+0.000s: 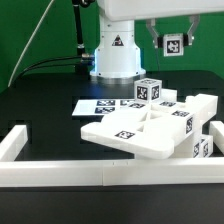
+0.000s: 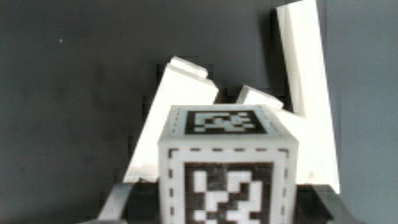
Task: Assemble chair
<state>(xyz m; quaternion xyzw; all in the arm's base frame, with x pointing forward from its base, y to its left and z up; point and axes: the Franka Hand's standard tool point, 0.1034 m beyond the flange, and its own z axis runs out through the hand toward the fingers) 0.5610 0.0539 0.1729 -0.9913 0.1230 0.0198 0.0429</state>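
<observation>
item: chair (image 1: 150, 125), white plastic, part-built, lying on the black table (image 1: 40, 110) inside the border rail (image 1: 60, 176), beside the marker board (image 1: 100, 106). rigid, light, smooth, probably slippery. tagged block (image 2: 222, 165) sits between the gripper (image 2: 222, 205) fingers, jaws partly closed around it, seemingly gripped; contact itself unclear. best hold, i judge: flat opposing faces of a block or panel edge, not thin bars.
</observation>
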